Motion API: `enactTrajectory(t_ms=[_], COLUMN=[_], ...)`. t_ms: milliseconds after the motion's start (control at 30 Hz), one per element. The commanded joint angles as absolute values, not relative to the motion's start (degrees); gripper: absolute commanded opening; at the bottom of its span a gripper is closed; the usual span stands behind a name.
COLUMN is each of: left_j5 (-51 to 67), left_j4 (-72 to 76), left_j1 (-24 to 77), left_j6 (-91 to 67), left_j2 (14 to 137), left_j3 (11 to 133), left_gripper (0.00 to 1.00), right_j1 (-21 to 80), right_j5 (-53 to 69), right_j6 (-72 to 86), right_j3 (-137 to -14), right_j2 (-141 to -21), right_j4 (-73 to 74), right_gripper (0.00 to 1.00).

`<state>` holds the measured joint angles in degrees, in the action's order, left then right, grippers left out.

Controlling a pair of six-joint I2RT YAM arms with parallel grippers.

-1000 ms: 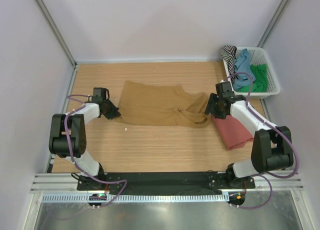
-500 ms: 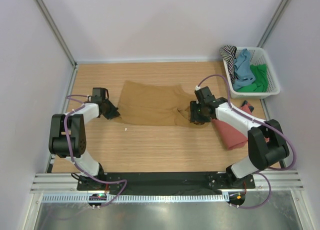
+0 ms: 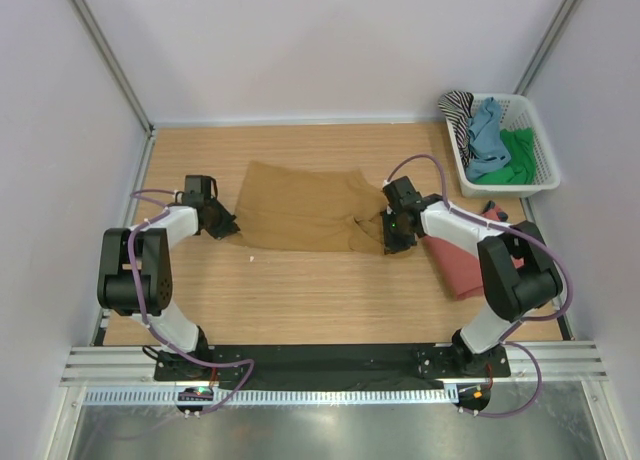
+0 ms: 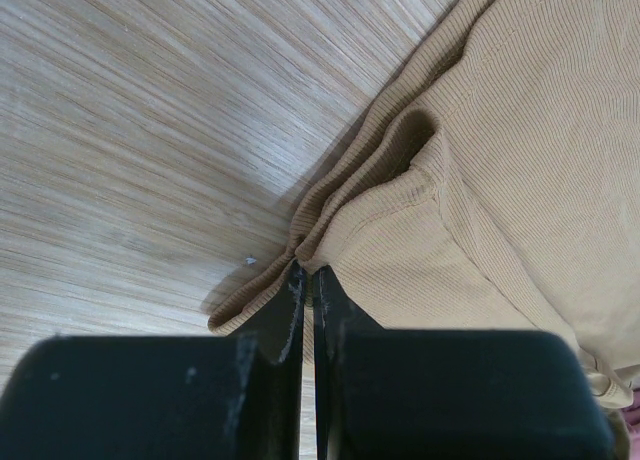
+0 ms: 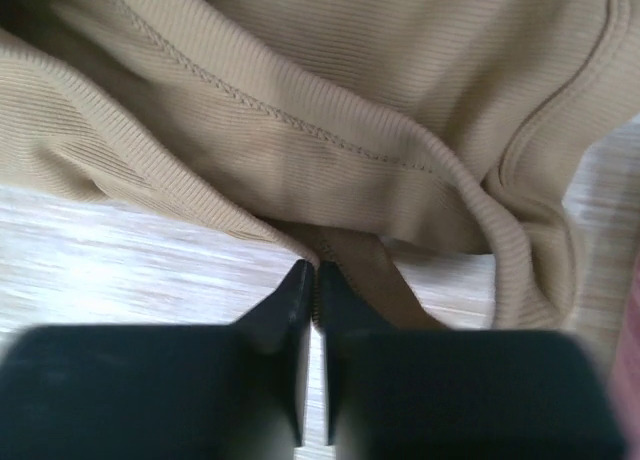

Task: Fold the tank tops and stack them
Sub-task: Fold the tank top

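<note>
An ochre-brown tank top [image 3: 305, 212] lies spread across the middle of the table. My left gripper [image 3: 226, 226] is shut on its near left corner, and the pinched hem [image 4: 330, 242] bunches just above the fingertips. My right gripper [image 3: 393, 242] is shut on the cloth at the near right edge, where the ribbed fabric [image 5: 330, 130] is gathered and a strap [image 5: 520, 220] loops to the right. A rust-red tank top [image 3: 462, 262] lies folded on the table beside and under the right arm.
A white basket [image 3: 535, 160] at the back right holds striped, blue [image 3: 486, 137] and green [image 3: 518, 156] tank tops. Grey walls enclose the table on the left, back and right. Bare wood [image 3: 300, 300] lies in front of the brown top.
My right gripper has moved left from above the red top to the brown top's near right edge and closed on the cloth. The left gripper has stayed where it was.
</note>
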<state>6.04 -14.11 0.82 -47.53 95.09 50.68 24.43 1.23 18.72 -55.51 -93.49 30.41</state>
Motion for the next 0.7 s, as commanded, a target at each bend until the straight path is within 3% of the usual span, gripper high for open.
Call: enactTrajectory(t_ms=[0, 267, 467, 500, 633, 667], left_j5=[4.0, 3.2, 2.9, 2.9, 3.1, 3.3], left_j4=[-15.1, -15.4, -15.6, -15.6, -15.6, -15.7], left_j1=[0.3, 0.3, 0.3, -1.3, -1.5, -1.5], left_j6=[-46.8, -46.8, -46.8, -46.8, -46.9, -46.8], left_j2=[93.3, 92.8, 92.5, 92.5, 92.5, 92.3], left_j3=[51.9, 51.7, 51.5, 51.5, 51.4, 51.4], left_gripper=[0.00, 0.00, 0.00, 0.00, 0.00, 0.00], right_j1=[24.7, 23.6, 14.9, 14.0, 13.2, 13.2], right_j5=[1.1, 5.2, 8.9, 9.4, 8.8, 8.4], right_j6=[19.1, 20.9, 23.3, 23.6, 24.1, 24.1], right_j3=[-57.7, -59.5, -57.1, -57.0, -57.4, -57.4], right_j2=[-91.9, -89.4, -88.0, -88.2, -91.1, -91.5], right_j4=[29.9, 34.0, 32.6, 32.4, 31.5, 31.3], right_gripper=[0.03, 0.02, 0.04, 0.05, 0.35, 0.38])
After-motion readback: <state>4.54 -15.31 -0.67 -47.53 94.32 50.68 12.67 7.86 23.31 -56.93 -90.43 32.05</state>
